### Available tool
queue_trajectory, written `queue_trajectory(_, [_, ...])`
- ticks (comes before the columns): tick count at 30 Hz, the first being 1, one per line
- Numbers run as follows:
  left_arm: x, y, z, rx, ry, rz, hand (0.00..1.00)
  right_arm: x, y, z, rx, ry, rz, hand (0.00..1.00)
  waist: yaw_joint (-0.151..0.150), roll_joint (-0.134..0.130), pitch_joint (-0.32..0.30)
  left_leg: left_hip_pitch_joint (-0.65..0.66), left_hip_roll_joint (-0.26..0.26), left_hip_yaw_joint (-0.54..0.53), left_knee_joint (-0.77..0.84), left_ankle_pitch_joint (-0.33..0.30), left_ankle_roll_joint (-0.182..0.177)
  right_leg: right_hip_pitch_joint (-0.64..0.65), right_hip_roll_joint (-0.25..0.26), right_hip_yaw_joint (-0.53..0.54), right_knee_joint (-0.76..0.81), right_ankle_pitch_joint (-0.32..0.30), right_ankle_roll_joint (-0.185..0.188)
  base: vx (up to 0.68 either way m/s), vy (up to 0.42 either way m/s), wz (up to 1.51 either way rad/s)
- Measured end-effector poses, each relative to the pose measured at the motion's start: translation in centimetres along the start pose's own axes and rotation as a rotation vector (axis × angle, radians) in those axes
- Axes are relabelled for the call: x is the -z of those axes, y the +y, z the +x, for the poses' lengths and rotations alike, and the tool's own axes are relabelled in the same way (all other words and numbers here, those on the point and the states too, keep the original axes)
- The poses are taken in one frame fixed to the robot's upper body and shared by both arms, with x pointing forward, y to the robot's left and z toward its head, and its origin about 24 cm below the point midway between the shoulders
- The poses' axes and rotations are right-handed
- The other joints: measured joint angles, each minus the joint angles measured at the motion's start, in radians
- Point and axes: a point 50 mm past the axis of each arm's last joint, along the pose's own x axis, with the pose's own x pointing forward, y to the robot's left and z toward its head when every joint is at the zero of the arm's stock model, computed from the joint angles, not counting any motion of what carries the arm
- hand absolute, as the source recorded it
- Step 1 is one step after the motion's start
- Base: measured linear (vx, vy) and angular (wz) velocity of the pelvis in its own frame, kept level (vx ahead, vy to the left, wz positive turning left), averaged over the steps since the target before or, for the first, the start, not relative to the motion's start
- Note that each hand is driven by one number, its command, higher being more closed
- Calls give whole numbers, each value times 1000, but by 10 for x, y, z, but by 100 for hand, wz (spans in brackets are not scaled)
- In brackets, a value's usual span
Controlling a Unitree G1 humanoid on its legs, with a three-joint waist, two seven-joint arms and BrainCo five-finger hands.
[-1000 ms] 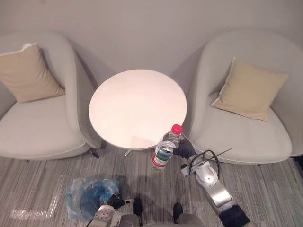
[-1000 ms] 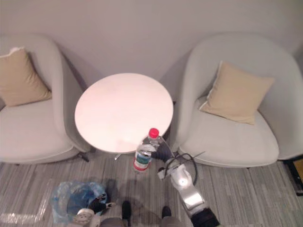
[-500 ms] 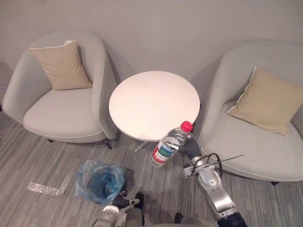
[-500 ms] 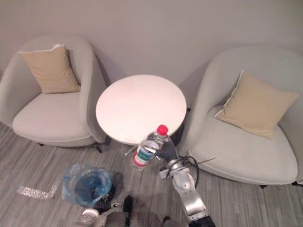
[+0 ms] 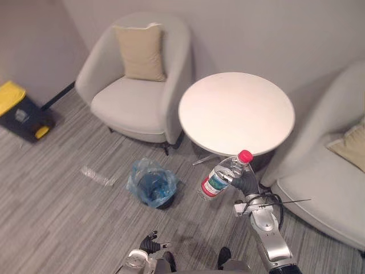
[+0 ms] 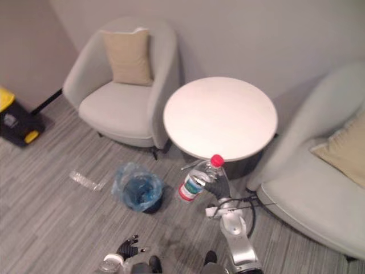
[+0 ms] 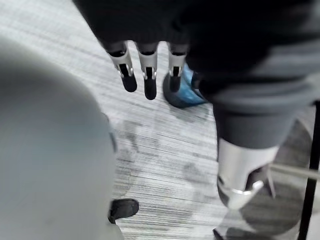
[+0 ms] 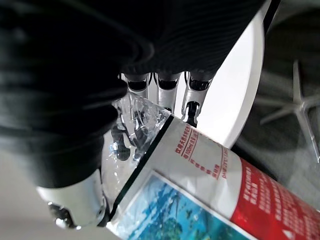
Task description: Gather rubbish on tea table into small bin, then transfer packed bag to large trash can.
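Note:
My right hand (image 5: 242,183) is shut on a clear plastic water bottle (image 5: 219,179) with a red cap and a red and blue label. It holds the bottle tilted in the air, off the front edge of the round white tea table (image 5: 236,111). In the right wrist view the fingers (image 8: 161,89) curl round the bottle (image 8: 195,165). The small bin (image 5: 153,185), lined with a blue bag, stands on the carpet to the left of the bottle. My left hand (image 5: 149,244) hangs well above the floor with straight fingers (image 7: 145,75), holding nothing.
A grey armchair (image 5: 137,94) with a beige cushion stands left of the table, and another armchair (image 5: 325,188) is on the right. A clear plastic wrapper (image 5: 97,176) lies on the carpet. A dark container with a yellow lid (image 5: 20,111) sits at the far left.
The camera has swung left, so the whole scene shifted right and the yellow-lidded container came into view. My right hand still holds the bottle the same way.

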Motion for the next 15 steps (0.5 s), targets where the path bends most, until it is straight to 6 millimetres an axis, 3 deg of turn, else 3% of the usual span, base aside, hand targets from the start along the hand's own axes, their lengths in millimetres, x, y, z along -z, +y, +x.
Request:
queue_trajectory(6, [6,2,-2,-19,18,13,0,4,3,0,-10,14,-1,100,3,-5,-29,23,-54,-41,-81,39,32,10,-31,-1,-3,-12,18,9,90,23])
queue_trajectory(9, [6,1,-2,-22,16,11,0,25,4,-3,-21,107,-33,100,5,-2,-24,19,-69,-48,-80,31,39,1,-50,-13,45,-46,37,29,47,16])
queue_trajectory(11, [5,4,-1,-31,13,10,0,31,7,-5,-37,138,-55,100,8,-20,-12,12,-80,-57,-24,-22,40,-39,-98,-9,198,-127,55,62,29,17])
queue_trajectory(13, [4,5,-1,-44,13,-3,0,30,12,-4,-61,133,-62,100,7,-26,-7,2,-86,-80,16,-54,43,-70,-115,35,296,-143,56,116,40,20])
queue_trajectory(14, [4,5,-1,-45,13,-3,0,30,13,-5,-66,132,-71,100,2,-24,-7,3,-91,-96,22,-59,47,-88,-112,74,351,-139,44,198,90,43])
queue_trajectory(15, [3,5,-1,-46,10,-5,0,30,12,-4,-69,129,-87,100,-1,-18,-3,14,-81,-126,26,-59,51,-148,-100,129,459,-147,3,196,72,47])
